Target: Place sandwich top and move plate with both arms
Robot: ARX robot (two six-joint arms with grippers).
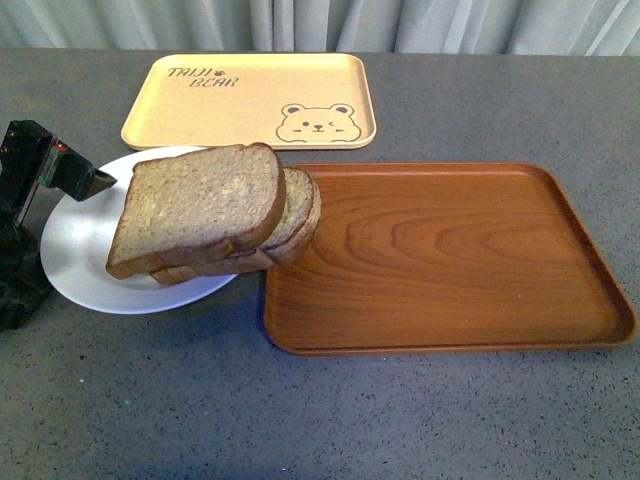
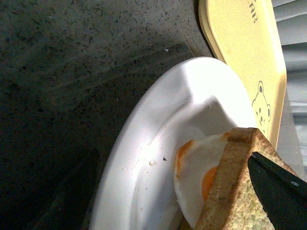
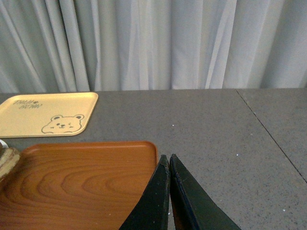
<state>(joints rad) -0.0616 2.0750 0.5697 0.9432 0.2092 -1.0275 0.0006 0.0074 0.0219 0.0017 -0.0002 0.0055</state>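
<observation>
Shows right gripper (image 3: 168, 159) pressed together near wooden tray (image 3: 81, 184); cannot tell the spread of left gripper (image 1: 92, 179) beside the plate (image 1: 78, 255). Finds sandwich top (image 1: 195, 205) atop the stack (image 1: 297, 212) there: likely soft, light, crushable. Suggests pinching the stiff, slick plate at opposite rims.

My claw (image 3: 168, 158) is pressed closed, tips meeting over the corner of the brown wooden tray (image 3: 76, 187). Beyond it lies the yellow bear-print tray (image 3: 48, 115). A bread edge (image 3: 6, 162) peeks in at the frame's edge.
</observation>
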